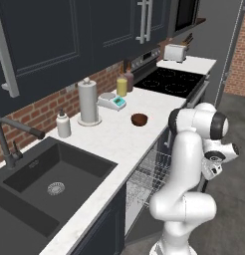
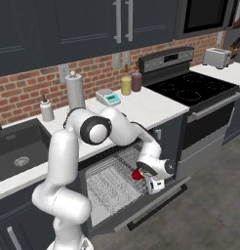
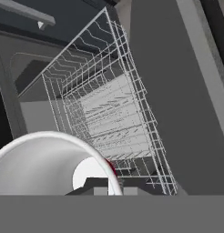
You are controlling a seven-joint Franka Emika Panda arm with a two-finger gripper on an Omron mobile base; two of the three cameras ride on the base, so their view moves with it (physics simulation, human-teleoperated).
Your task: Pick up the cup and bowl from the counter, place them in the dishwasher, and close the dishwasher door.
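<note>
Arm: white, dark joints; we see it rise from the base, bend at a high elbow, then reach forward and down. Wrist: bent downward at the end of the reach. Hand (image 2: 141,175): low, fingers drawn close together, clamped on the cup (image 2: 137,174).

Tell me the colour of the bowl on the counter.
Dark brown; the bowl shows best in the left base view.

Red cup (image 2: 137,174); dark brown bowl (image 1: 139,119); white marbled counter (image 1: 114,144).
</note>
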